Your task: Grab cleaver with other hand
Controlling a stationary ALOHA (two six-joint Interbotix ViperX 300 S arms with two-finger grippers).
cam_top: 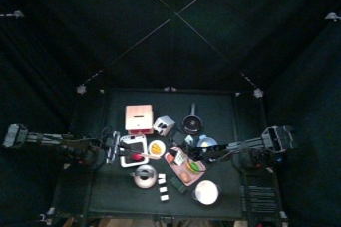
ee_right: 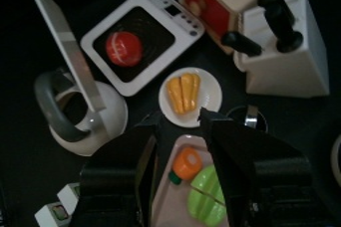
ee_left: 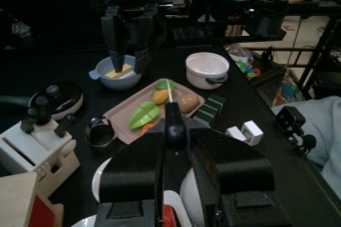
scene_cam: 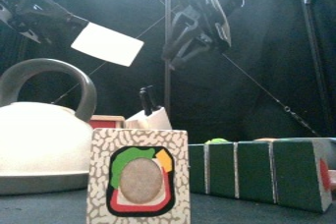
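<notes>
The cleaver [scene_cam: 108, 43] hangs in the air at the left, its pale flat blade facing the front view. My left gripper [scene_cam: 63, 29] is shut on its handle. In the left wrist view the black handle [ee_left: 172, 121] sticks out between that gripper's [ee_left: 170, 139] jaws, with the blade edge-on. The right wrist view shows the blade [ee_right: 64, 47] as a long grey strip off to one side. My right gripper [scene_cam: 184, 49] hangs open near the middle, apart from the cleaver. Its jaws [ee_right: 197, 131] stand wide over a tray of vegetables and hold nothing.
On the table stand a kettle [scene_cam: 37, 144], a patterned box [scene_cam: 138, 174], green blocks [scene_cam: 262, 169], a white hob with a red tomato [ee_right: 134, 37], a knife block [ee_right: 286, 42], a white plate [ee_right: 186, 92], a pink tray [ee_left: 147, 107], a white bowl [ee_left: 206, 69] and a blue bowl [ee_left: 118, 72].
</notes>
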